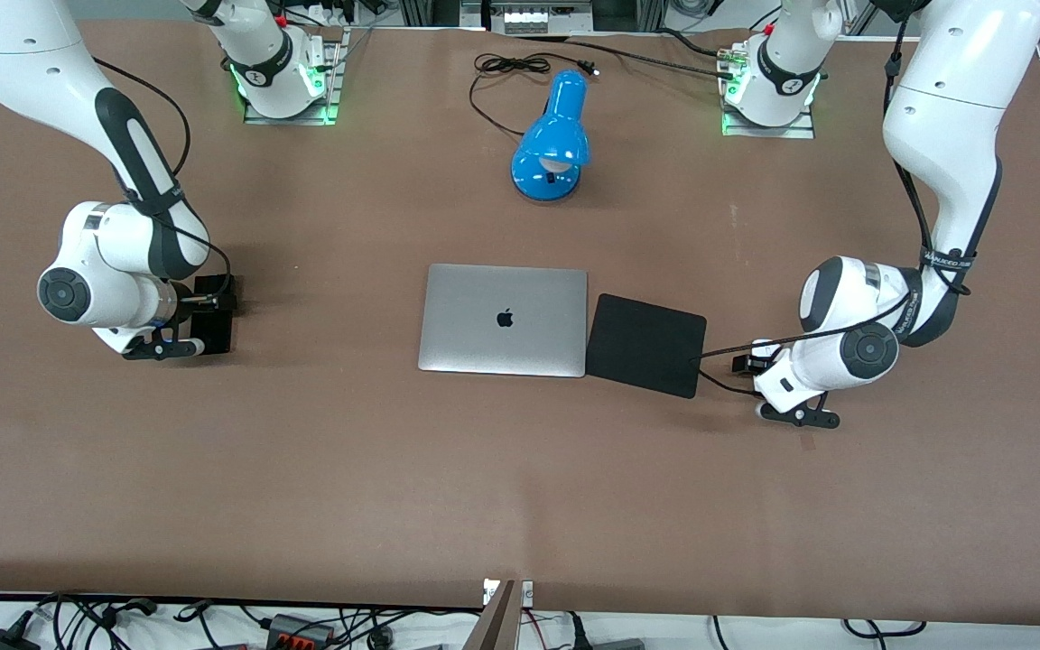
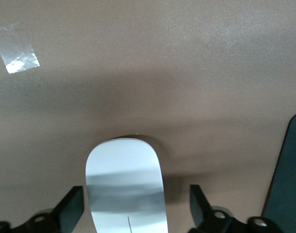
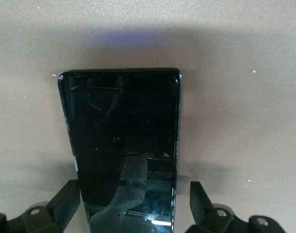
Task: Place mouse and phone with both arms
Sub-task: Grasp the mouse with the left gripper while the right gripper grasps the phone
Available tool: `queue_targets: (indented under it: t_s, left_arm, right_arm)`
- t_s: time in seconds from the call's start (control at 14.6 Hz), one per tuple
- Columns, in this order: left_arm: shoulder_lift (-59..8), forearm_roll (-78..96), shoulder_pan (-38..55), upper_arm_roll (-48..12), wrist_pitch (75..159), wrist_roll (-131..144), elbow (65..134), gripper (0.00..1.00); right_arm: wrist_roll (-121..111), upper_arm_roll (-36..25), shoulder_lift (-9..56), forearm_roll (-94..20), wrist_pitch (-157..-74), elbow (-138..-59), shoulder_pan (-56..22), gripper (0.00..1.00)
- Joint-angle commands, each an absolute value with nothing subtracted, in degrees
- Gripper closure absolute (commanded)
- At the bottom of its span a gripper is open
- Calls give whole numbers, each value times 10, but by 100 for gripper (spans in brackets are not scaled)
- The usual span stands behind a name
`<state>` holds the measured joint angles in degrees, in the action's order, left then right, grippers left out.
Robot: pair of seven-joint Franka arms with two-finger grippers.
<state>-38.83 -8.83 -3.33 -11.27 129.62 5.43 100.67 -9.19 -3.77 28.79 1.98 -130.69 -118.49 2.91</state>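
Two-arm workspace on a brown table (image 1: 520, 487). The left gripper (image 2: 136, 206) is low over the table at the left arm's end, just beside the black mouse pad (image 1: 646, 343); its jaws are spread, one finger (image 2: 72, 208) on each side of the white mouse (image 2: 126, 187), with a visible gap between each finger and the mouse. The mouse lies flat on the table between the jaws, its rounded end pointing away from the gripper's wrist. A strip of clear tape (image 2: 16, 48) is stuck to the table well ahead of the jaws. The right gripper (image 3: 135, 204) is low over the table at the right arm's end; its jaws stand released, flanking the black phone (image 3: 123, 145), which lies flat, face up, reaching forward from between the fingers. A closed silver laptop (image 1: 504, 319) lies mid-table, touching the mouse pad; a blue desk lamp (image 1: 553, 140) stands nearer the arms' bases
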Motion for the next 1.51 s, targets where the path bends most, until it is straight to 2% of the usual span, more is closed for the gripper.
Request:
queue_targets:
  t_s: [0.0, 0.14, 0.41, 0.62, 0.82, 1.03, 1.17, 1.44]
  left_arm:
    - [-386, -101, -38, -112, 1301, 47, 1010, 18]
    - [-385, -101, -38, -112, 1301, 47, 1010, 26]
    - [-380, -101, -35, -112, 1296, 41, 1010, 52]
    - [-367, -100, -25, -126, 1240, 41, 982, 53]
    - [-366, -91, -8, -166, 1164, 47, 933, 53]
    - [-372, -90, 15, -193, 1162, 115, 927, 53]
    - [-381, -91, 50, -194, 1164, 176, 926, 53]
    - [-408, -90, 61, -193, 1199, 184, 928, 52]
  right_arm:
    - [-86, -33, 289, 14, -1313, -1184, 35, 0]
    - [-78, -31, 290, 14, -1311, -1178, 34, 0]
    - [-75, -30, 298, -2, -1312, -1175, 34, 0]
    - [-76, -30, 298, -13, -1309, -1171, 33, 0]
    - [-84, -30, 298, -12, -1310, -1171, 32, 0]
    - [-85, -31, 298, -10, -1310, -1170, 29, 0]
    - [-85, -31, 302, -4, -1311, -1166, 30, 0]
    - [-86, -32, 309, 2, -1311, -1158, 30, 0]
